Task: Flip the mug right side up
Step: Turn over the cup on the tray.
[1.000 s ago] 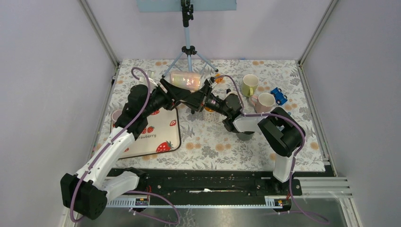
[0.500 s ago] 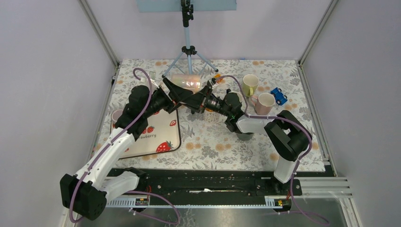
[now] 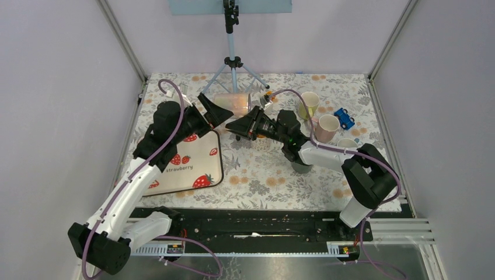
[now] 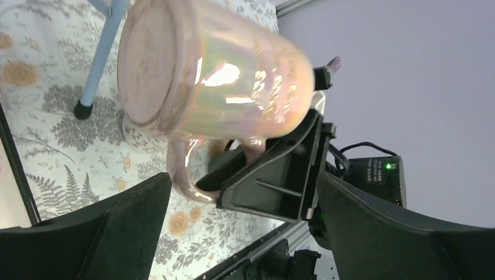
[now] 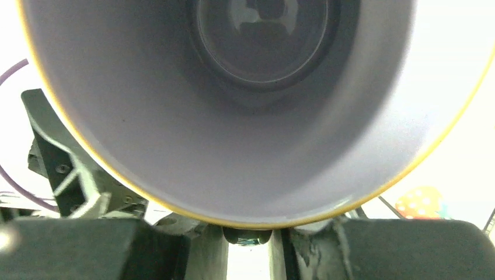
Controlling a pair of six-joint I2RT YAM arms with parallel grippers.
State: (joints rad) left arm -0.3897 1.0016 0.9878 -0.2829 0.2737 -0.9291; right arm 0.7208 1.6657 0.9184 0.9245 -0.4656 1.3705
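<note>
The pearly pink mug (image 3: 232, 102) hangs on its side above the back of the table, its base toward my left arm. The left wrist view shows its base, its wall (image 4: 233, 87) and its handle (image 4: 181, 175) underneath. My right gripper (image 3: 234, 124) is shut on the handle from below. The right wrist view looks straight into the mug's mouth with its gold rim (image 5: 257, 116), and the gripper (image 5: 248, 254) is at the bottom edge. My left gripper (image 3: 211, 111) is open and empty, its fingers (image 4: 87, 233) wide apart just short of the mug's base.
A strawberry tray (image 3: 190, 166) lies at the left with a pink cup (image 3: 144, 142) beside it. A yellow-green mug (image 3: 307, 104), a pink mug (image 3: 327, 125), a white mug (image 3: 348, 143) and a blue toy car (image 3: 344, 118) stand at the right. Tripod legs (image 3: 232, 70) stand behind the held mug.
My left gripper has opened, let go of the mug and drawn back to the left. The mug stays in the right gripper, tipped more onto its side.
</note>
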